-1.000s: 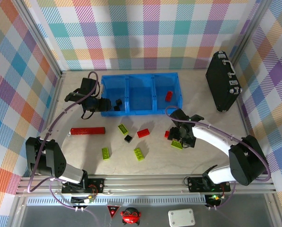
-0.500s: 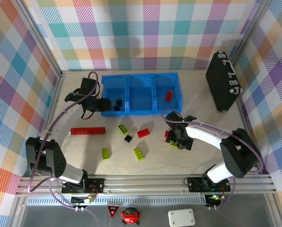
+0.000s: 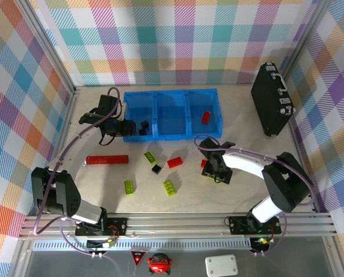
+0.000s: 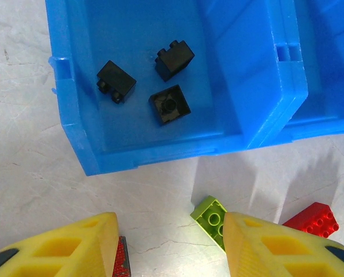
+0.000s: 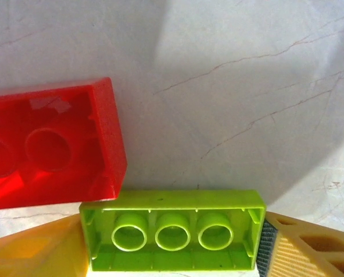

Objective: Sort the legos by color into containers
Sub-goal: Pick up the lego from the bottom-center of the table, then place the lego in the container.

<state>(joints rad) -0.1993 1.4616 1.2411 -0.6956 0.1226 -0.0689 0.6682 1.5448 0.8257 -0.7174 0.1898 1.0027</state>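
Legos (image 3: 169, 187) partly sorted: three black legos (image 4: 169, 105) lie in the left bin (image 4: 74, 127), one red lego (image 3: 206, 117) in the right bin (image 3: 212, 128). About seven lie loose on the surface (image 3: 103, 179). The left fingers (image 4: 79, 242) hang open and empty; the right fingers (image 5: 299, 248) flank a green lego (image 5: 172, 231), grip uncertain.
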